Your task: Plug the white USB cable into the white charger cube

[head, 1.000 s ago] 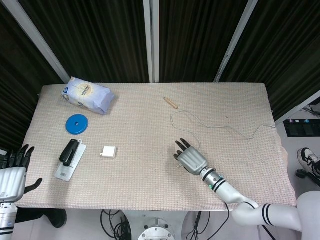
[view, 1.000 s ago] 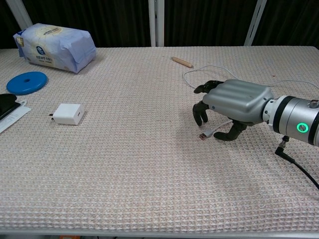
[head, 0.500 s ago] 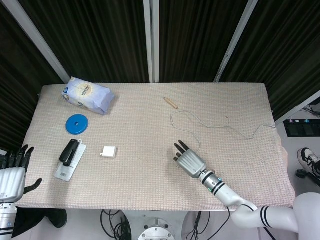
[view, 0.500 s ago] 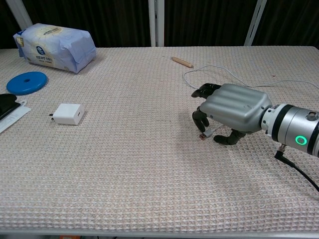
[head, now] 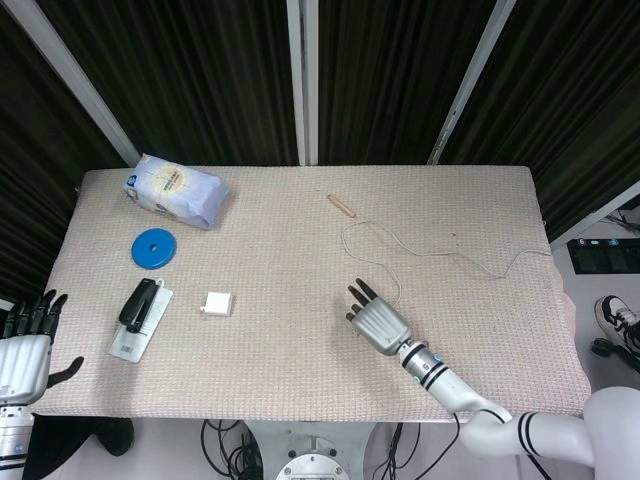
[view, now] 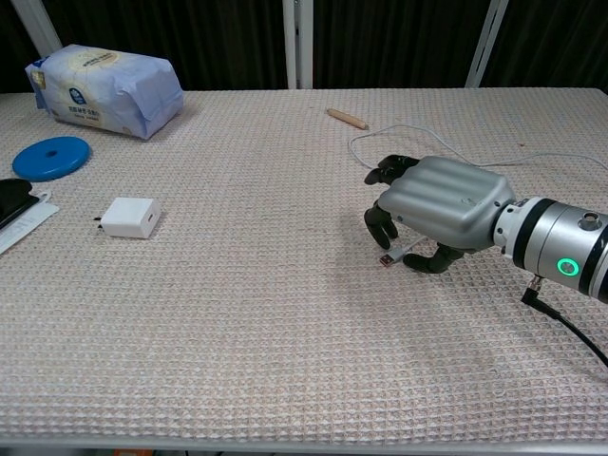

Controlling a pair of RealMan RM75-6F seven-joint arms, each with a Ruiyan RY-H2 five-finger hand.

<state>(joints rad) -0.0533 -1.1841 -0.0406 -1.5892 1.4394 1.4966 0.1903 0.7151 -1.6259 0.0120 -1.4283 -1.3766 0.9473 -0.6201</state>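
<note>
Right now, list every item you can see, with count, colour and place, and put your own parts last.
USB cable: one, white, looping across the table's right half; plug end under the right hand.
Charger cube: one, white, left of centre, lying apart from the cable.
Disc: one, blue, far left.
Bag: one, white and blue, back left corner.
Black object on a white card: one, left edge; unclear what it is.
Wooden stick: one, tan, back centre.
Table cover: one, beige, woven.
Left hand: grey, off the table's front left corner, fingers apart, holding nothing.
Right hand: grey, curled over the cable's plug end; grip unclear.
</note>
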